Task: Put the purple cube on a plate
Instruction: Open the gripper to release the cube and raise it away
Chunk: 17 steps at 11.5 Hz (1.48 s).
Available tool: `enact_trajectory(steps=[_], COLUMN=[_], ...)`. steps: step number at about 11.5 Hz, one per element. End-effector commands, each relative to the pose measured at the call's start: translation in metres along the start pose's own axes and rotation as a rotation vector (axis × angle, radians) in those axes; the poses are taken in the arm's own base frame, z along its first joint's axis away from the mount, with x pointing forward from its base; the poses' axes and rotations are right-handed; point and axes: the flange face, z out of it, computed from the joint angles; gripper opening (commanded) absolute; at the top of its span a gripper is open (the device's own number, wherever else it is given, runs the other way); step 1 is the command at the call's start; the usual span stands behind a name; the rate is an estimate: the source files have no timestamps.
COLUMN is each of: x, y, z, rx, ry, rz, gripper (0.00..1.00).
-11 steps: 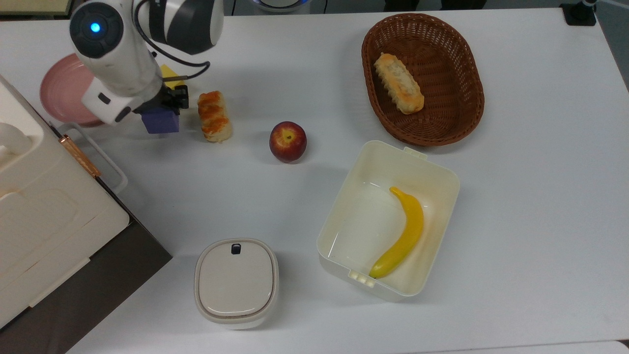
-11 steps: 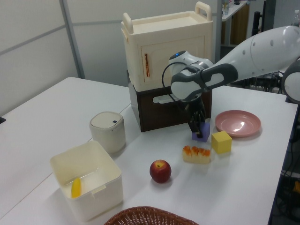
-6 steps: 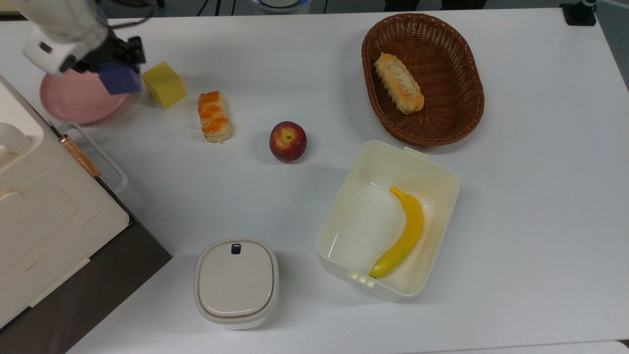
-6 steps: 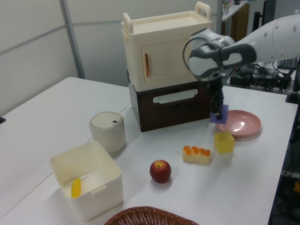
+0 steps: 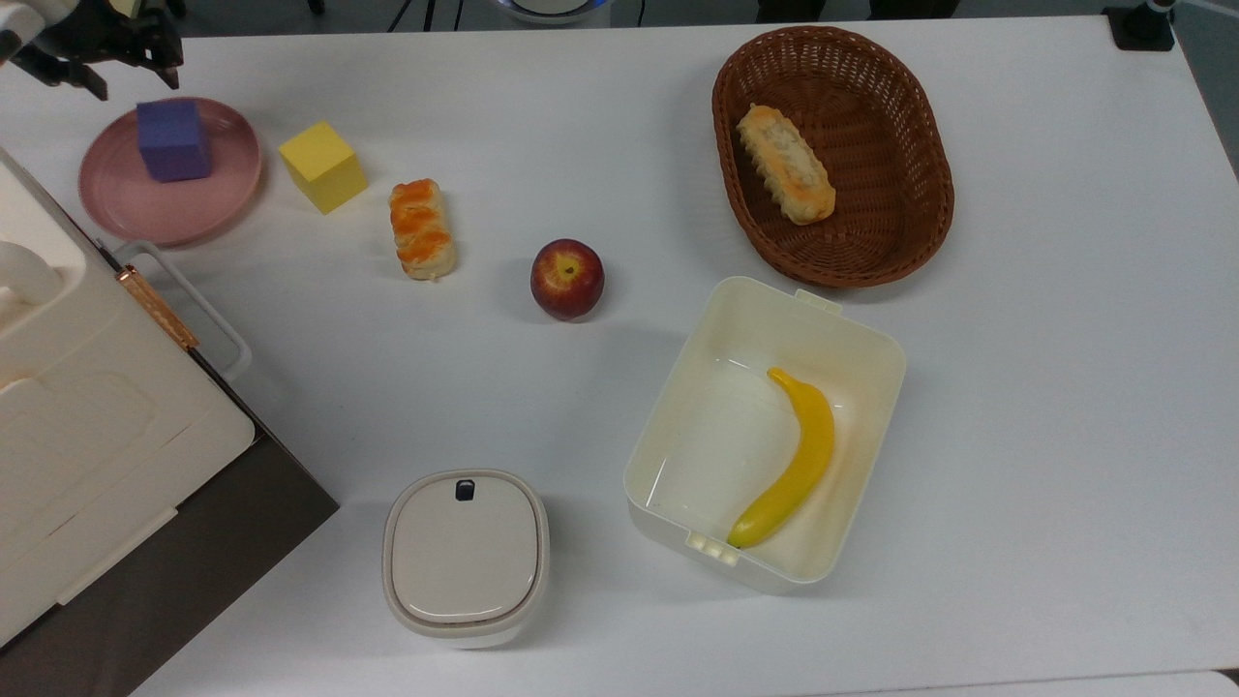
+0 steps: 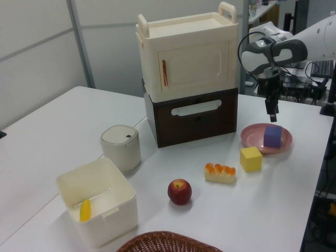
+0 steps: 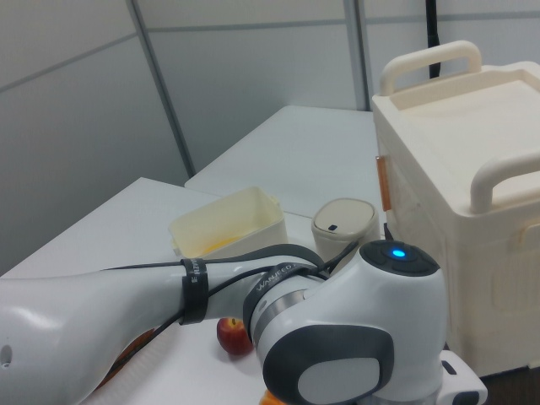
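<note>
While the lidded cream pot (image 5: 466, 556) sits near the worktop's (image 5: 1016, 387) bottom edge in the top view, the open white box (image 5: 765, 431) beside it holds a banana (image 5: 789, 460). Past these, toward the middle, an apple (image 5: 567, 279) rests on the worktop, with a glazed pastry (image 5: 421, 228) to the top view's left of it. A cream cabinet on a dark drawer base (image 6: 189, 94) occupies the top view's bottom-left corner. Farther on, the wicker basket (image 5: 871, 232) with a bread roll (image 5: 785, 165) lies toward the far edge. The yellow cube (image 5: 322, 166) stands just beside the plate (image 5: 126, 208), apart from its rim. The purple cube (image 5: 173, 141) stands flat on the plate, near the worktop's far-left corner in the top view, touching nothing else. The pincer (image 6: 273, 111) hangs above the plate, empty and clear of the cube; its jaws stand apart in the top view
</note>
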Motion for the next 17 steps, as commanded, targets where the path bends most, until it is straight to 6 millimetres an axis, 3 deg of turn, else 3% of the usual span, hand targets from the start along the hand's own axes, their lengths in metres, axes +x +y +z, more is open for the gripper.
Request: enact_trajectory(steps=[1, 3, 4, 6, 8, 9, 11, 12, 15, 17], x=[0.003, 0.016, 0.029, 0.05, 0.072, 0.074, 0.04, 0.032, 0.048, 0.048], y=[0.001, -0.019, -0.04, -0.087, -0.154, -0.185, -0.226, -0.249, -0.305, -0.314], z=[-0.016, -0.041, -0.052, -0.082, -0.114, -0.133, -0.183, -0.199, -0.208, -0.211], rx=[-0.03, -0.007, 0.008, 0.002, -0.001, -0.001, 0.0, -0.004, -0.016, -0.019], ry=[0.035, 0.089, 0.102, 0.112, 0.104, 0.106, 0.131, 0.139, 0.138, 0.144], rz=[0.002, 0.049, 0.073, 0.109, 0.118, 0.16, 0.227, 0.204, 0.187, 0.238], gripper=[1.0, 1.0, 1.0, 1.0, 1.0, 1.0, 1.0, 1.0, 1.0, 1.0])
